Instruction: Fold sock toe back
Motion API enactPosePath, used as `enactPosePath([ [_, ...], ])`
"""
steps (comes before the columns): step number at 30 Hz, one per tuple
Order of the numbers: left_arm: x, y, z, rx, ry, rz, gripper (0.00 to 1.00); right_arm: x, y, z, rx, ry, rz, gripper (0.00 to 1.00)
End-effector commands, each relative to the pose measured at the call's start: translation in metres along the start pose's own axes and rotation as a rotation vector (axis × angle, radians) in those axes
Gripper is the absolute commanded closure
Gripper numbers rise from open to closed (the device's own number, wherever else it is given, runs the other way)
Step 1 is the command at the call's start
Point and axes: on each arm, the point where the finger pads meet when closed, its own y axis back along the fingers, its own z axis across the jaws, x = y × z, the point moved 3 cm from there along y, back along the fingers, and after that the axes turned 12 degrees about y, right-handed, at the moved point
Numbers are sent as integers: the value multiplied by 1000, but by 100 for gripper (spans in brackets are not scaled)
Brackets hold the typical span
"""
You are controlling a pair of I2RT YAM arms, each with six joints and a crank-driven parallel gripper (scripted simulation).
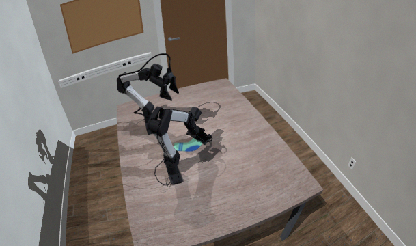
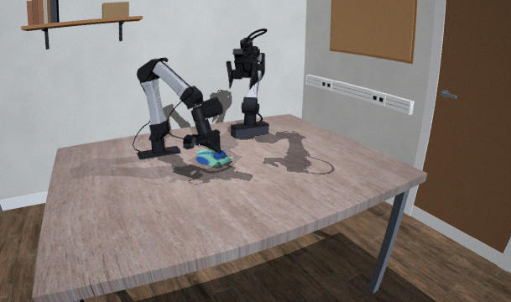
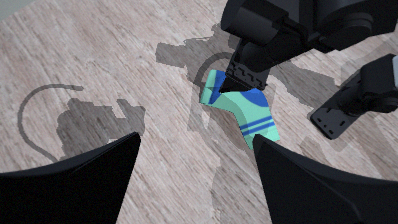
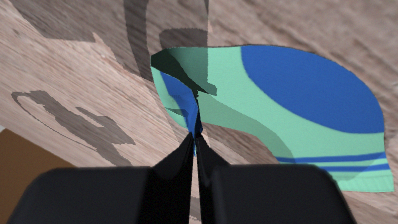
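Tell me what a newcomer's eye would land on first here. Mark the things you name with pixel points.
First, the green sock (image 1: 185,147) (image 2: 212,159) (image 3: 255,116) (image 4: 220,70) with blue patches, bright on the wooden table (image 1: 262,164) (image 2: 163,218), its toe end pinched in the right hand (image 1: 208,140) (image 2: 219,151) (image 3: 220,90) (image 4: 194,135). Next, the two black-and-white arms, the left hand (image 1: 174,96) (image 2: 242,84) (image 3: 196,136) wide open above the tabletop.
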Motion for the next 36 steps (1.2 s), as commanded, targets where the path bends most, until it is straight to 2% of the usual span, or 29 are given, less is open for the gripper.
enactPosePath([
  [1,5,4,-14,93,-58,27,0,3,2,-4,-52,-10,-8,100],
  [11,9,10,-31,211,-120,45,0,8,-4,-30,-39,-5,-5,100],
  [21,7,15,-39,244,-139,33,0,9,-6,-42,-7,5,-3,100],
  [24,7,16,-40,241,-136,34,0,10,-2,-44,-8,3,-7,63],
  [25,7,16,-41,244,-137,32,0,11,2,-45,-15,3,-8,60],
  [27,6,17,-43,255,-141,30,0,12,16,-39,-45,0,-7,60],
  [29,4,18,-46,271,-150,21,0,11,28,-29,-67,-1,-2,36],
  [30,3,19,-48,280,-156,17,0,11,33,-26,-67,1,1,31],
  [36,1,20,-51,289,-161,12,0,9,63,-28,-53,14,-17,31],
])
